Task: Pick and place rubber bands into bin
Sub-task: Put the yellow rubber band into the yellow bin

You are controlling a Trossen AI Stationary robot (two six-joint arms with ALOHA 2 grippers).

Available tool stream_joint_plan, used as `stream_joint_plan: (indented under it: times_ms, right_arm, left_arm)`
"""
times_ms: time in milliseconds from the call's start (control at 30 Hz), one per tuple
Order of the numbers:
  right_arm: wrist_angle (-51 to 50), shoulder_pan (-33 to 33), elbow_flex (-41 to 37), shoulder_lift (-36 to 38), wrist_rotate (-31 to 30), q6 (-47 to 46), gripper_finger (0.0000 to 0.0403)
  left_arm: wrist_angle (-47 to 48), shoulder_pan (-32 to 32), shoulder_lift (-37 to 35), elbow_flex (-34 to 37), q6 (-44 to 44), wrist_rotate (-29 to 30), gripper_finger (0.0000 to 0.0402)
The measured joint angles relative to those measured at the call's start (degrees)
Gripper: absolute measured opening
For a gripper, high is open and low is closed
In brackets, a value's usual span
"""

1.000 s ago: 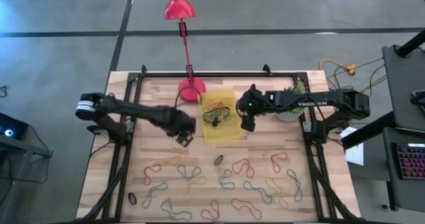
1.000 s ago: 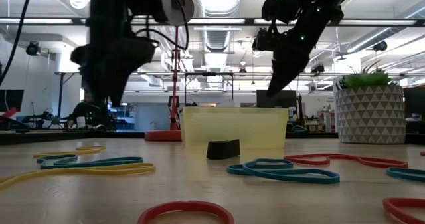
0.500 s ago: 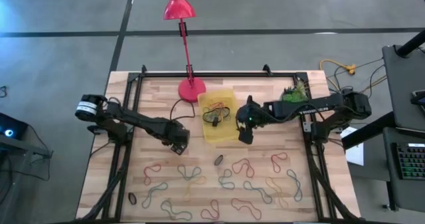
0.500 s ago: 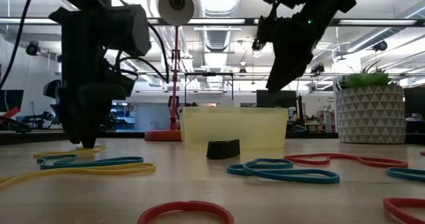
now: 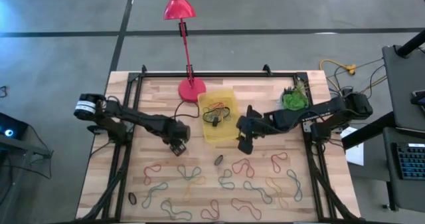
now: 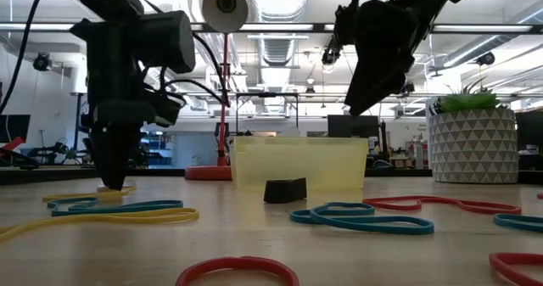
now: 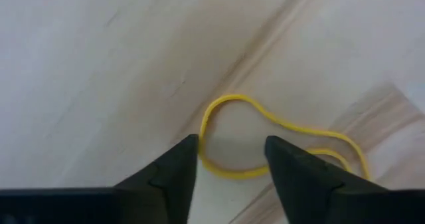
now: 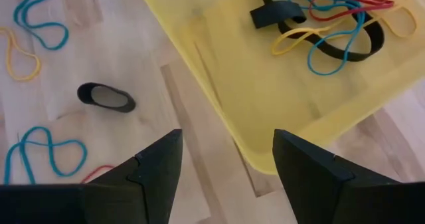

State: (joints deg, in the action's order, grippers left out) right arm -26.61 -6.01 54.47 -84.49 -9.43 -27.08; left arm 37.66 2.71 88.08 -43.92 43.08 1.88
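The yellow bin stands mid-table with several rubber bands in it. Many rubber bands lie loose on the table's near half. My left gripper is open, low at the table left of the bin, its fingers on either side of one end of a yellow band, which also shows in the low view. My right gripper is open and empty, above the table at the bin's near right corner. My left gripper points down at the table, its open fingers on either side of the yellow band's looped end. The band lies flat on the table. I cannot tell whether a finger touches it.
A red lamp base stands behind the bin, and a white pot with a green plant at the far right. A short black band lies on the table just near of the bin. Black frame rails run along both table sides.
My left gripper has gone down and toward the table's near edge, ending low over the yellow band. My right gripper has gone from beside the bin's right edge toward the table's near edge, past the bin's near right corner.
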Motion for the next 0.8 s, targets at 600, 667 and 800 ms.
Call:
stream_joint_plan:
  times_ms: [600,667,800]
  right_arm:
    - [0.1,0.0,0.2,0.0,-4.5,1.5,0.0219]
    - [0.1,0.0,0.2,0.0,-5.7,2.0,0.0219]
    - [0.1,0.0,0.2,0.0,-7.9,4.6,0.0219]
  left_arm:
    - [-8.3,-4.9,0.1,2.4,-7.3,-2.3,0.0004]
    - [-8.0,-5.0,0.0,1.2,-8.2,-1.8,0.0003]
    - [-10.4,-5.2,0.4,-2.4,-9.0,0.8,0.0]
